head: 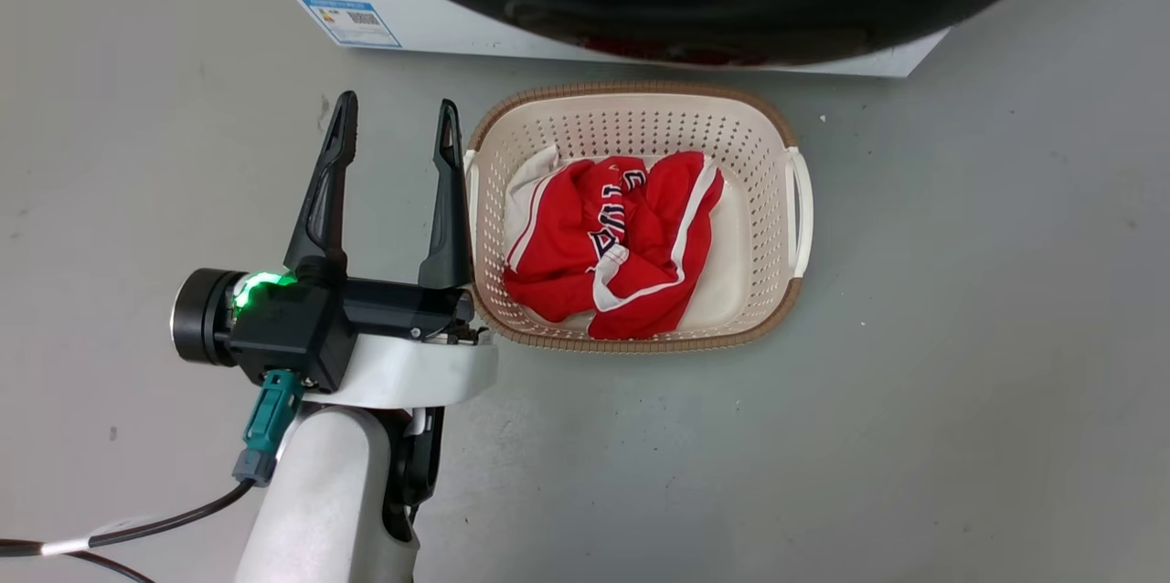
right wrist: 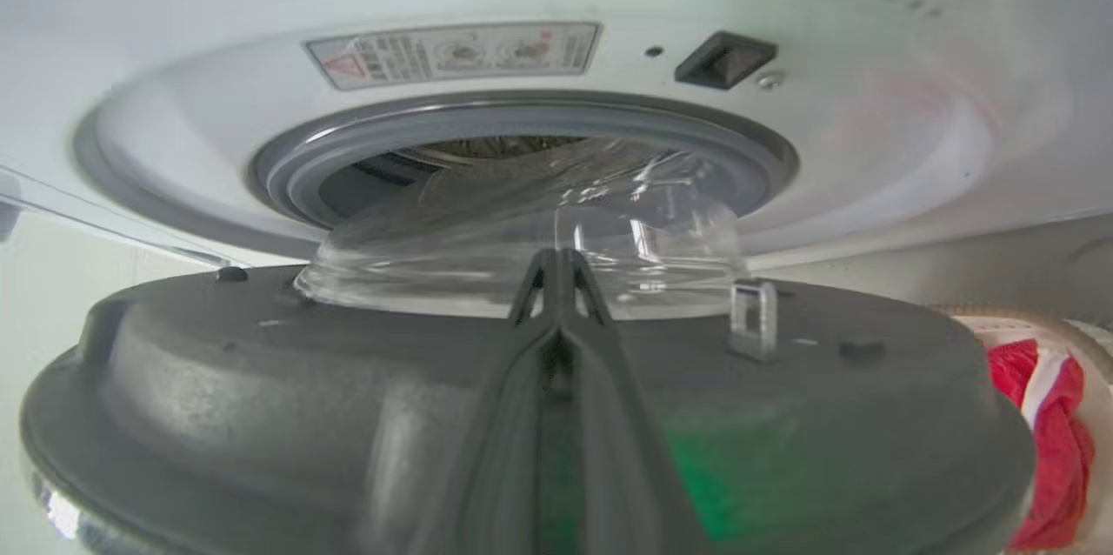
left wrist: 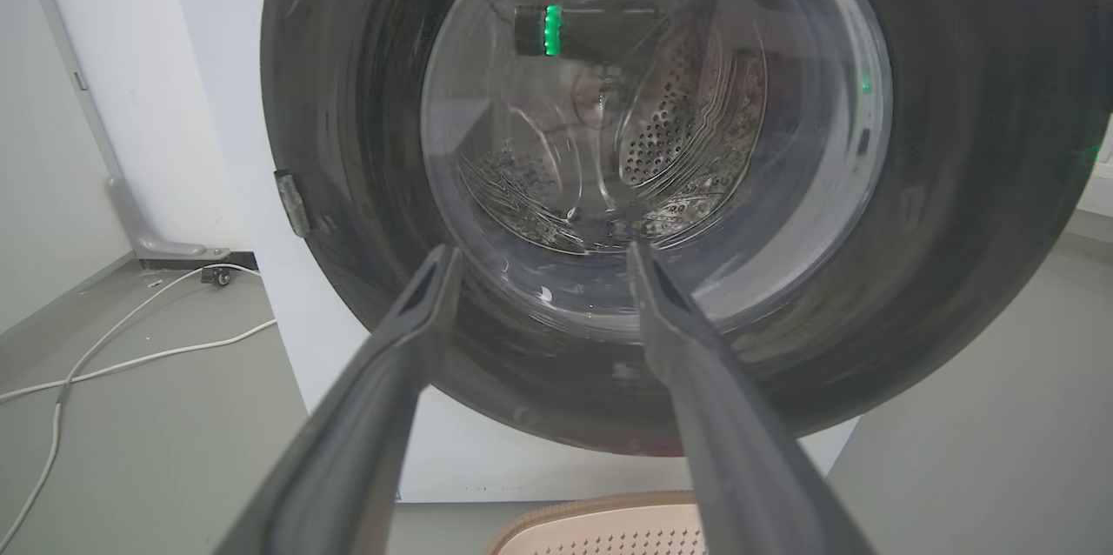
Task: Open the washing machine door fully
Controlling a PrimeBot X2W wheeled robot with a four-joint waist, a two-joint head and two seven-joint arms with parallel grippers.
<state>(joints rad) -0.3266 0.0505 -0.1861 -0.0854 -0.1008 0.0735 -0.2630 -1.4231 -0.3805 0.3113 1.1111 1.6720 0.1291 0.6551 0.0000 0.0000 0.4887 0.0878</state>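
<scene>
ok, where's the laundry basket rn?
Head view, centre: the basket sits on the floor in front of the washing machine door, immediately right of the left end effector, with red clothing inside.

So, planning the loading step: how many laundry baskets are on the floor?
1: the beige basket just before the washing machine door; others could be out of view.

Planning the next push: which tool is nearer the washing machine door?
Right. The right tool, shut, lies along the inner face of the door; the left tool, open, hangs beside the basket.
</scene>
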